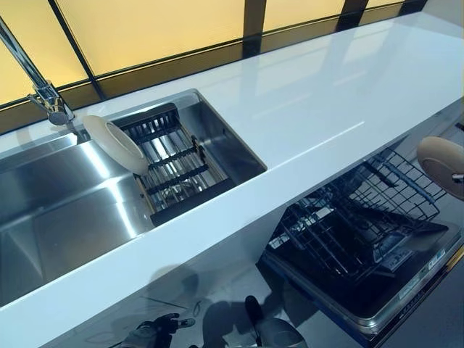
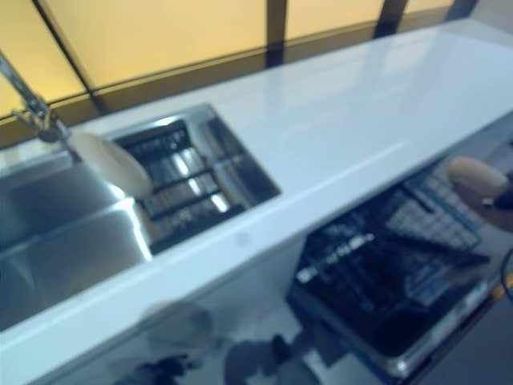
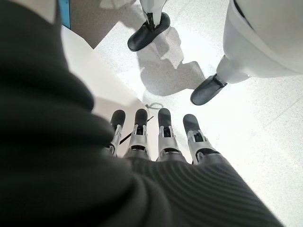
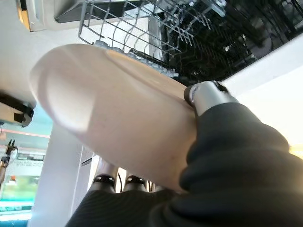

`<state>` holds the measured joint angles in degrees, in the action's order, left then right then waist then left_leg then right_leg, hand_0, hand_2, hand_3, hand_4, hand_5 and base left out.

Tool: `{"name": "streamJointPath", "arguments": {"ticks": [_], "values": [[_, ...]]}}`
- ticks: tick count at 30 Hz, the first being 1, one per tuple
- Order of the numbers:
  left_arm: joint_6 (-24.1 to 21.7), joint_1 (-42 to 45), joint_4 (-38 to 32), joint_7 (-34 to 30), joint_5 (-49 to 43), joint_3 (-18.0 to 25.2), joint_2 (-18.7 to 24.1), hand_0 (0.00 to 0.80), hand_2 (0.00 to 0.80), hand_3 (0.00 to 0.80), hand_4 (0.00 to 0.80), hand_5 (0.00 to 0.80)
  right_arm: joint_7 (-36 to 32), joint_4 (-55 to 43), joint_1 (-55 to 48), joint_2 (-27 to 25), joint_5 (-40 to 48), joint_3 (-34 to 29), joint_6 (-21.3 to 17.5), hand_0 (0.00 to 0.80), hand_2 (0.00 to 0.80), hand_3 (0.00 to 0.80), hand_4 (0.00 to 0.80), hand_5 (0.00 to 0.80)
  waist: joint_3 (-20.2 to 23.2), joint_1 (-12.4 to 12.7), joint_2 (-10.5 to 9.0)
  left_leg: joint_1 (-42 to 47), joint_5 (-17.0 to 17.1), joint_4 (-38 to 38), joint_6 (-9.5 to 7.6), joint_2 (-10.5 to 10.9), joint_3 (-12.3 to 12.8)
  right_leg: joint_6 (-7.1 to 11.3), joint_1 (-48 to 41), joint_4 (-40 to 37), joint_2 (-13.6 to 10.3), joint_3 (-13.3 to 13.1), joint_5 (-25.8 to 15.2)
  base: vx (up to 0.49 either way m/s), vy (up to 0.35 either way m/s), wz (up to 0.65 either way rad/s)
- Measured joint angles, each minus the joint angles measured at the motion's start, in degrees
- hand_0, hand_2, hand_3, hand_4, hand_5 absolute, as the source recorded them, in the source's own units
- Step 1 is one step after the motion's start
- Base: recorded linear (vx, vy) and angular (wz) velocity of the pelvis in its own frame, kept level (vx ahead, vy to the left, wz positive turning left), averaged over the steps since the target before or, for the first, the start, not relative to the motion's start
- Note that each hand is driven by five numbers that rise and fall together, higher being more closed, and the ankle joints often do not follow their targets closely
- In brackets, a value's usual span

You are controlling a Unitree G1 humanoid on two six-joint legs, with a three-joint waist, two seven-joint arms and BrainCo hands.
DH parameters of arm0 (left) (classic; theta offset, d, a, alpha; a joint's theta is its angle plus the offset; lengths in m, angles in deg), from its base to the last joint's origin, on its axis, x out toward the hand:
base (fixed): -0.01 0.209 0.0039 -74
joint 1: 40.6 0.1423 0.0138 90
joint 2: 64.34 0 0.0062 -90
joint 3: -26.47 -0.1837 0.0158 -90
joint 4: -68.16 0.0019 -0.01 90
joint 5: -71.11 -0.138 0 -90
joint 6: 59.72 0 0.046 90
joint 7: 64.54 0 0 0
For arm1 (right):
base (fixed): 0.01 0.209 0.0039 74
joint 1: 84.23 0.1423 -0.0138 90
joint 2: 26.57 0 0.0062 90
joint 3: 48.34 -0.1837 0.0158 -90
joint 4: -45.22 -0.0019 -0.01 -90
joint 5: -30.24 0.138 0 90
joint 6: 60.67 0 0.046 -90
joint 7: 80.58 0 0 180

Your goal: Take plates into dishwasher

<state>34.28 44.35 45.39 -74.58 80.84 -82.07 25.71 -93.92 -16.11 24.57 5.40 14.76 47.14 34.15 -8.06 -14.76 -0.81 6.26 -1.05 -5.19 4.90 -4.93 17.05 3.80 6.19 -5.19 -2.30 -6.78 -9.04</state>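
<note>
A beige plate (image 4: pixel 113 109) is in my right hand (image 4: pixel 210 97), thumb curled over its rim and fingers (image 4: pixel 106 182) under it. In the eye views this plate (image 1: pixel 441 163) hangs at the far right, above the right end of the pulled-out wire dishwasher rack (image 1: pixel 362 210). A second, white plate (image 1: pixel 116 143) leans upright in the dark drying rack (image 1: pixel 174 170) inside the steel sink (image 1: pixel 65 210). My left hand (image 3: pixel 161 137) hangs low with straight fingers toward the floor, holding nothing; only its reflection shows low in the left eye view (image 1: pixel 148 335).
A long white counter (image 1: pixel 326 109) runs between the sink and the open dishwasher door (image 1: pixel 391 290) below it. A tap (image 1: pixel 43 90) stands at the sink's back left. Yellow window panels line the far side.
</note>
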Motion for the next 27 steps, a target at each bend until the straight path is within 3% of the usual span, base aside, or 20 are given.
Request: {"name": "streamJointPath", "arguments": {"ticks": [7,16,27], "values": [[0.4,-0.2,-0.8,0.1,0.0,0.0,-0.2,0.000,0.000,0.000,0.000,0.000,0.2,0.8,0.2,3.3,-6.4,4.6,0.0,0.800,0.800,0.800,0.800,0.800,-0.9,0.2,0.89,-0.4,0.1,0.0,-0.05,-0.1,-0.7,-0.07,0.0,0.0,-0.2,0.8,0.1,-0.009,-0.013,0.04],[0.5,-1.1,-2.1,0.0,0.1,-0.1,-0.2,0.000,0.000,0.000,0.000,0.000,0.6,6.2,2.1,8.4,-6.3,9.0,1.4,0.800,0.800,0.800,0.800,0.800,-1.8,2.3,2.36,-1.3,0.2,0.1,-0.17,-0.2,-2.2,-0.17,0.1,0.0,-0.5,2.2,0.2,-0.025,-0.019,0.08],[-0.5,-1.2,-3.6,-1.9,2.8,-1.7,-0.1,0.000,0.000,0.000,0.000,0.000,5.7,15.6,7.8,12.6,-6.4,11.1,3.0,0.800,0.800,0.800,0.800,0.800,-3.5,4.3,4.05,-3.1,1.0,0.3,-0.28,0.2,-3.5,-0.20,1.2,0.0,-1.1,3.4,0.2,-0.040,-0.029,0.07]]}}
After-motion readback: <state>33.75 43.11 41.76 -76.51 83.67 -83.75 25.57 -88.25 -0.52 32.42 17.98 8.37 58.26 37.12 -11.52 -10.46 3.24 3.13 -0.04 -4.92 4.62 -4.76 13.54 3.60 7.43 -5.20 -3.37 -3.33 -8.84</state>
